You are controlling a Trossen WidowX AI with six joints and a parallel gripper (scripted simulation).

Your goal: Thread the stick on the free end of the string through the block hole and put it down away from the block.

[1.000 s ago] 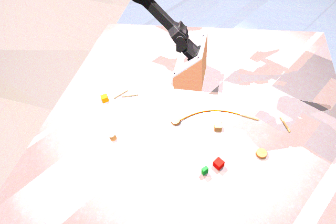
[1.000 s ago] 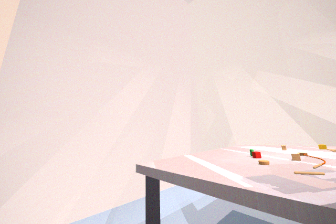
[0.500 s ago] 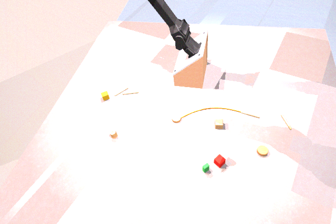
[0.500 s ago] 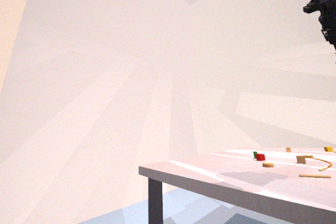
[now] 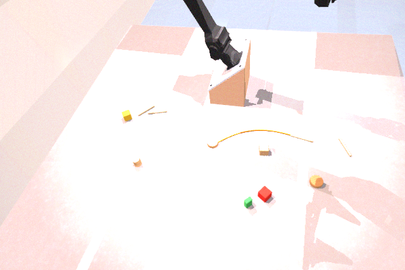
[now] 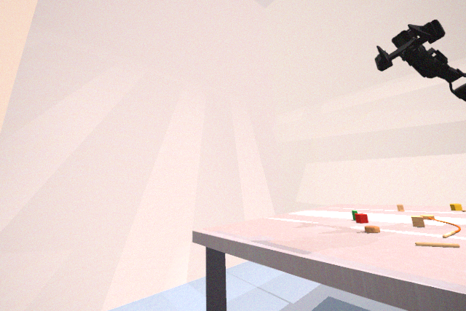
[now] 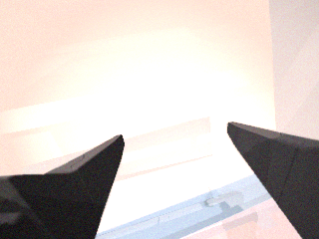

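The round button point(image 5: 212, 144) lies on the table, with the orange string point(image 5: 259, 129) point(image 6: 451, 223) curving from it. The wooden stick point(image 5: 301, 138) point(image 6: 450, 234) on the string's free end lies flat. The small tan wooden block point(image 5: 264, 150) point(image 6: 417, 221) stands in front of the string, apart from it; I cannot make out its hole. The string does not pass through it. My gripper point(image 6: 393, 36) point(image 7: 173, 132) is open and empty, high above the table. It is partly cut off at the top right of the top view.
A loose stick point(image 5: 345, 147) point(image 6: 437, 245) lies at right; two more point(image 5: 146, 110) point(image 5: 157, 112) lie near a yellow cube point(image 5: 126, 116). A red cube point(image 5: 264, 194), green block point(image 5: 248, 202), orange disc point(image 5: 316, 181) and small peg point(image 5: 137, 162) lie around. The arm's orange mount point(image 5: 227, 93) stands behind.
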